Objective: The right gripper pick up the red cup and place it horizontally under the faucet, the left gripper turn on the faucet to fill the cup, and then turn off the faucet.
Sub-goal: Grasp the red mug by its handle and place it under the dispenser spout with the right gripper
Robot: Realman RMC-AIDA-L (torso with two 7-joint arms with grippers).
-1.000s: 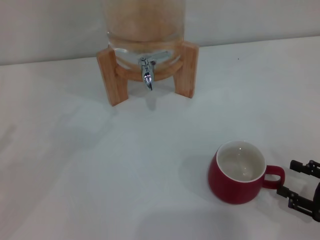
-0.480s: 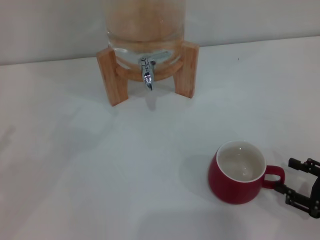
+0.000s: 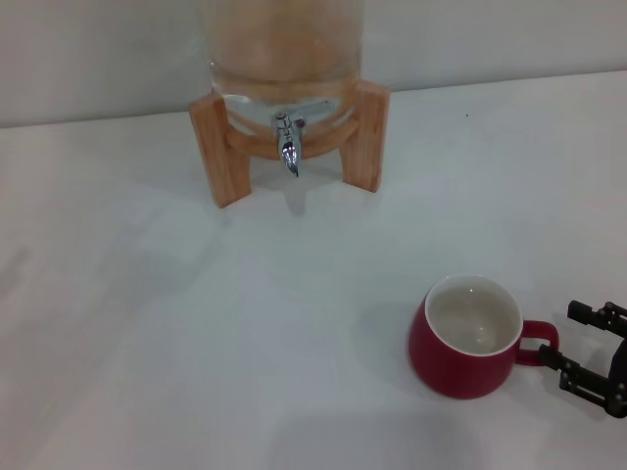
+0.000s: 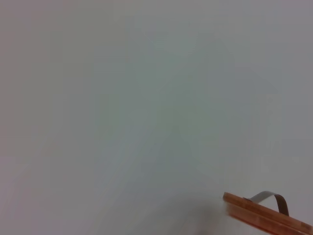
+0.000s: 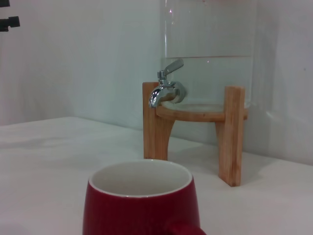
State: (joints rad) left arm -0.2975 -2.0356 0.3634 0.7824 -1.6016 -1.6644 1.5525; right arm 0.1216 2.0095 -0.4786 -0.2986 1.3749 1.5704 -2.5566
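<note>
The red cup [image 3: 462,349] stands upright on the white table [image 3: 196,323], white inside showing, its loop handle [image 3: 540,342] pointing right. My right gripper [image 3: 572,339] is open at the frame's right edge, just beyond the handle, with one fingertip [image 3: 547,359] close beside it. In the right wrist view the cup [image 5: 139,208] fills the near foreground, with the chrome faucet [image 5: 166,89] behind it. From the head view the faucet [image 3: 288,147] sticks out of the glass jar [image 3: 282,54] on its wooden stand [image 3: 217,147] at the back. The left gripper is out of view.
The left wrist view shows only a pale surface and a strip of wood [image 4: 266,215] at one corner. Small black parts [image 5: 7,20] show at the edge of the right wrist view. A wall rises behind the stand.
The right gripper has crept a little toward the cup handle. The cup and the faucet have not moved.
</note>
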